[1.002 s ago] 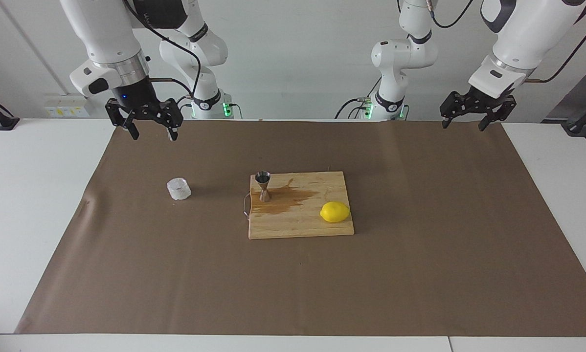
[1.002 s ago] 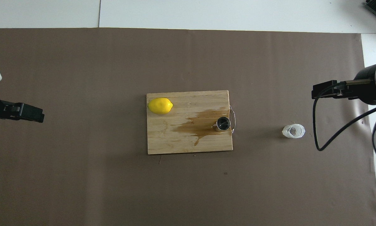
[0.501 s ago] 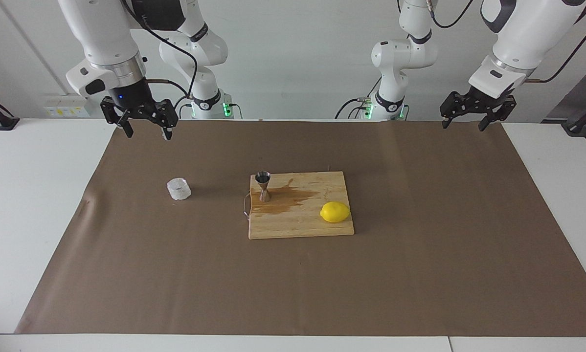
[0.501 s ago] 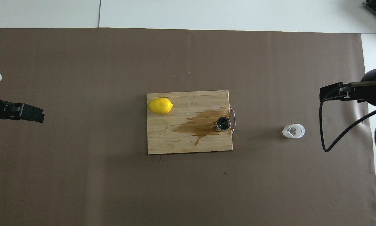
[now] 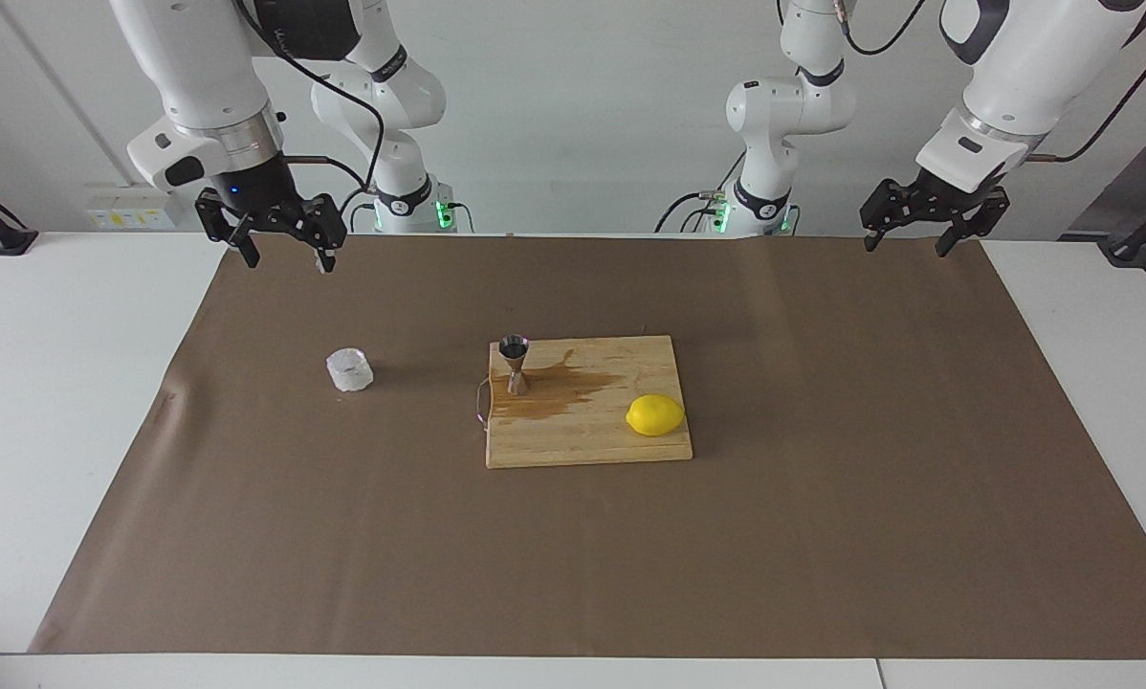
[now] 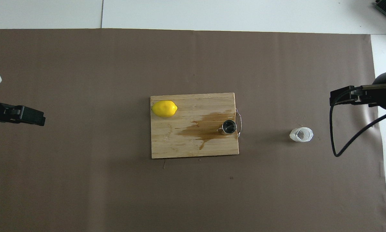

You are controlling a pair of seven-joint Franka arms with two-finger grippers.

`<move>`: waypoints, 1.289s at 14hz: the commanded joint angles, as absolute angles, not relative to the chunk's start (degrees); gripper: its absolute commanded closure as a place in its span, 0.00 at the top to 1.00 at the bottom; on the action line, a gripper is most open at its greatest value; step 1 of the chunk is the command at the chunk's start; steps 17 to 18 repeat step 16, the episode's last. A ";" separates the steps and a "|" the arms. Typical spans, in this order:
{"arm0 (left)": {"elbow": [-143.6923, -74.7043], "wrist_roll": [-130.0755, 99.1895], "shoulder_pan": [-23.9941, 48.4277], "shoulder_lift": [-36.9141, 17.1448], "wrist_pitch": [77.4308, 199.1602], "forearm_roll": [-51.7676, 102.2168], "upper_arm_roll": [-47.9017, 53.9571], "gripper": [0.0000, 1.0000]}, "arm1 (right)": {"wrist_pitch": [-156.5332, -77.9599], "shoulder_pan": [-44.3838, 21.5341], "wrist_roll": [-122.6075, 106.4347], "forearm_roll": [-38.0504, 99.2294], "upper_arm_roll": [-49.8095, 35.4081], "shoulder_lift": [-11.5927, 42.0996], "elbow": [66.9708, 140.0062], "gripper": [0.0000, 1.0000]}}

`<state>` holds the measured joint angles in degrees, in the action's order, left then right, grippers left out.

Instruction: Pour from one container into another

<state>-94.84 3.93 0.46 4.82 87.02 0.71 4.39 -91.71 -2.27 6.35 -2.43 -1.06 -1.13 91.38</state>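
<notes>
The right gripper (image 5: pixel 281 245) is raised over the table (image 5: pixel 85 402) edge at about the ten o'clock of the facing view, its jaws spread apart and empty, the wrist pointed downward from an arm bent at the elbow. Toward five o'clock from it, well apart, the glass tumbler (image 5: pixel 349 369) stands upright on the brown paper (image 5: pixel 822 498) at the right arm's end of the table; in the overhead view it is found at three o'clock of the cutting board (image 6: pixel 186 148). The tumbler is judged light, rigid, breakable and somewhat slippery on its facets, so it would best be taken across its side wall at mid-height with moderate pressure. The steel jigger (image 5: pixel 514 364) stands upright at the middle of the board's edge nearest the tumbler, with a brown spill (image 5: pixel 559 392) spread around its foot; it is judged light and top-heavy on a narrow waist, easily knocked over, and is best left untouched while being poured into. A lemon (image 5: pixel 655 415) lies on the board toward the left arm's end. The left gripper (image 5: pixel 917 230) waits raised over the table edge at about two o'clock, its jaws released and holding nothing.
</notes>
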 commanded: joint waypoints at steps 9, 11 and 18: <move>-95.62 4.39 0.88 5.89 86.48 -0.53 4.04 1.00 | -90.17 -2.64 6.06 0.86 -0.35 -2.37 92.73 1.00; -95.62 4.39 0.88 5.89 86.48 -0.53 4.04 1.00 | -90.09 -2.64 5.89 0.79 -0.26 -2.29 92.55 1.00; -95.62 4.39 0.88 5.89 86.48 -0.53 4.04 1.00 | -90.35 -2.72 5.89 -0.26 -0.18 -2.29 92.55 1.00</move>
